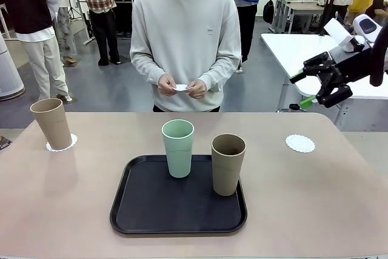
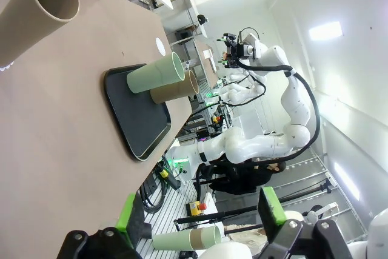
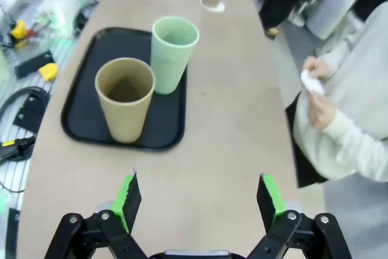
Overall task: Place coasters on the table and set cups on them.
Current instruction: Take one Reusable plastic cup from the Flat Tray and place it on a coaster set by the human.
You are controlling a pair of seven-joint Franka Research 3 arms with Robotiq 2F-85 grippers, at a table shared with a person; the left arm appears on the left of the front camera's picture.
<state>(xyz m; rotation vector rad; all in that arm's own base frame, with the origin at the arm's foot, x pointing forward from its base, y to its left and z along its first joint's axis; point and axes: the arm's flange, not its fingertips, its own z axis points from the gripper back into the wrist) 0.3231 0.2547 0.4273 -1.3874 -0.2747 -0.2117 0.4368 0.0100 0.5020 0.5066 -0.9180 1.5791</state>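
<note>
Presently see the right claw [image 1: 301,91] raised in the air at the right end of the tabletop [image 1: 315,204], fingers spread wide, nothing between them. Looks along the tabletop in its own wrist view, with the green pads [image 3: 125,193] far apart. See the left claw [image 2: 199,210] at the bottom of the left wrist view, also wide, gripping nothing.

Find one tan cup [image 1: 53,124] standing at the far left side of the tabletop, on a white coaster [image 1: 63,144] with the lacy edge peeking out at the base. Find a second coaster [image 1: 300,144] lying bare at the far right side, well apart from any cup. Find the mint cup [image 1: 178,148] and the other tan cup [image 1: 228,164] on the black tray [image 1: 176,213] in the middle, upright, near each other but not touching, mint one toward the far edge, tan one to its right. Notice the person at the far side, hands [image 1: 182,87] together in front of the body, pinching a small white piece [image 1: 180,87]; cannot tell whether a coaster.
</note>
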